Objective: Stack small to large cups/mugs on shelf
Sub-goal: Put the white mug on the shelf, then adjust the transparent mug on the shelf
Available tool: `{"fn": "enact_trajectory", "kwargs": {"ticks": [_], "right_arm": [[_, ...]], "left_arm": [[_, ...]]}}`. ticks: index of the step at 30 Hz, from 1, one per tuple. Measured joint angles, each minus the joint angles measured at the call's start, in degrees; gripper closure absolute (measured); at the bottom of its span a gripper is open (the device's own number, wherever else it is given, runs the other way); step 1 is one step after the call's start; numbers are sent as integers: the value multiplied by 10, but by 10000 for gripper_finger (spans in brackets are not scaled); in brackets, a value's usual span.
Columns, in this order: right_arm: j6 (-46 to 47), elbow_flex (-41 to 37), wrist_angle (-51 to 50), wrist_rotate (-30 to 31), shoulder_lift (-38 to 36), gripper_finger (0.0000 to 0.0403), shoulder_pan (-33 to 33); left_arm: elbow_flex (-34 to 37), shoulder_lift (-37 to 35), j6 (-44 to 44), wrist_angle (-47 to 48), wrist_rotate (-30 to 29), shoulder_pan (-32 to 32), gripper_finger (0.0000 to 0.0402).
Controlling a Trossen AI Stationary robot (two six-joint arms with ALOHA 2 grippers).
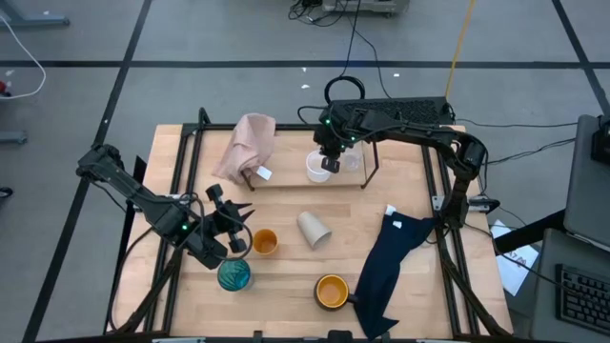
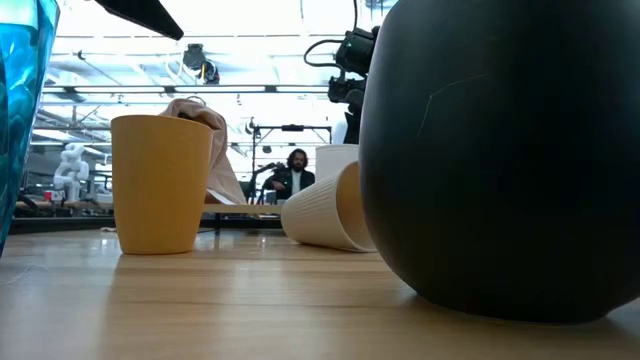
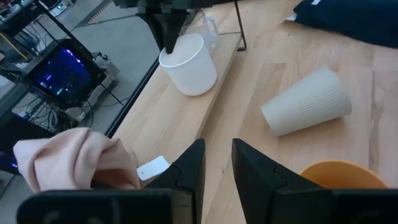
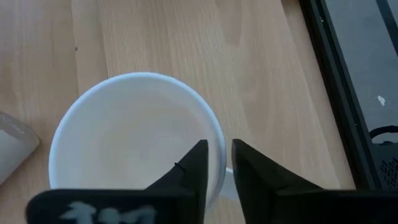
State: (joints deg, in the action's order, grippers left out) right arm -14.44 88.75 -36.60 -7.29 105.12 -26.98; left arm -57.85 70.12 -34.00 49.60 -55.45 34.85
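A white mug (image 1: 315,168) stands on the shelf's (image 1: 368,164) wooden board, next to a tiny clear cup (image 1: 352,159). My right gripper (image 1: 329,164) is above it, part open around its rim. My left gripper (image 1: 238,229) hovers part open and empty at the table's left. Just in front of it are the small orange cup (image 1: 264,242) and the teal glass (image 1: 233,275), both upright. A beige cup (image 1: 314,230) lies on its side at mid-table. The wider orange-yellow mug (image 1: 332,291) stands near the front edge. My right gripper is opening around the white mug's wall at the rim (image 4: 216,138), one finger inside the mug and one outside. The fingers (image 3: 169,34) come from above, pointing down. A bit of white, maybe the handle (image 4: 227,179), shows between them. The mug's base rests on the shelf board.
A pink cloth (image 1: 248,145) lies over the shelf's left end. A navy cloth (image 1: 389,272) stretches across the table's right front. A person (image 2: 295,172) sits far off in the room behind the table.
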Motion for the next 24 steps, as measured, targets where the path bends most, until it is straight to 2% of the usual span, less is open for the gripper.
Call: {"fn": "enact_trajectory", "kwargs": {"ticks": [6, 12, 17, 21, 24], "right_arm": [[1, -1, 6, -1, -5, 304, 0], [2, -1, 17, -2, -40, 285, 1], [2, -1, -23, 3, -72, 282, 0], [-11, -1, -84, 44, -87, 282, -4], [-16, 0, -104, 47, -92, 282, -13]], "left_arm": [[10, 0, -6, -1, -4, 0, 321], [10, 0, 3, -3, -16, -3, 321], [10, 0, 2, -4, -15, -12, 321], [10, 0, 3, -5, -15, -15, 321], [10, 0, 4, -6, -15, -15, 321]]}}
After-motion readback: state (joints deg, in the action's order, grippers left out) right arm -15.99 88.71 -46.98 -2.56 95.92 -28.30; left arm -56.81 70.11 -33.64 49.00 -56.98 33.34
